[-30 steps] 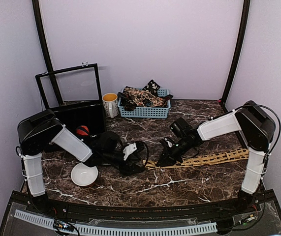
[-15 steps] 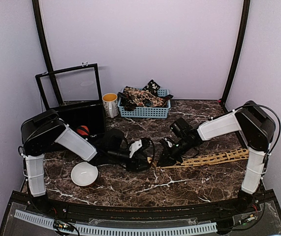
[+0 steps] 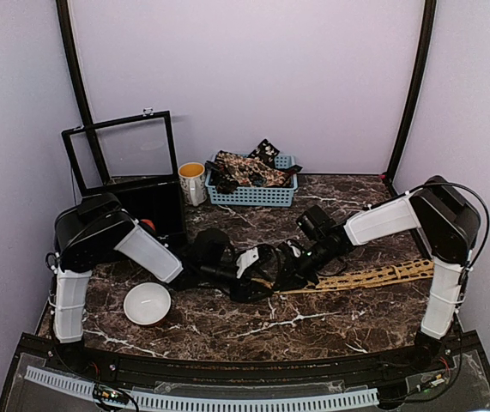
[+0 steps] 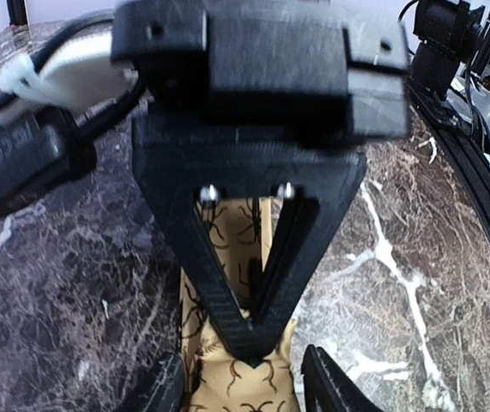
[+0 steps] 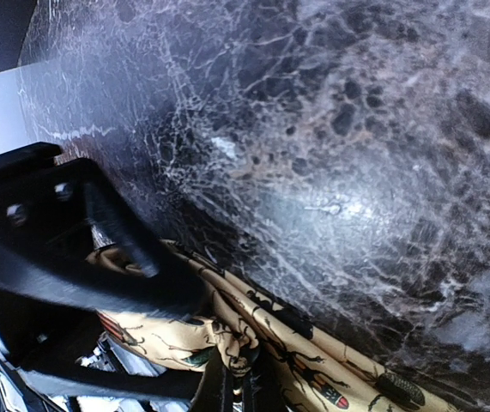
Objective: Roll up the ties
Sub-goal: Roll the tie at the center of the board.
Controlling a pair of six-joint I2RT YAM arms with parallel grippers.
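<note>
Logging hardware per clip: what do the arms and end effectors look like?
The left arm and right arm have white links between bulky black joint housings, with thin black cables looping alongside. The left end effector and right end effector are black, with two tapering fingers.

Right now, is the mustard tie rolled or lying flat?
Mostly flat: the mustard tie stretches as a strip across the table; only its end at the right fingers is bunched.

One tan tie [image 3: 373,277]; one basket [image 3: 253,196] of dark ties [image 3: 245,169], number unclear; one bowl [image 3: 147,303]; one mug [image 3: 192,182].
</note>
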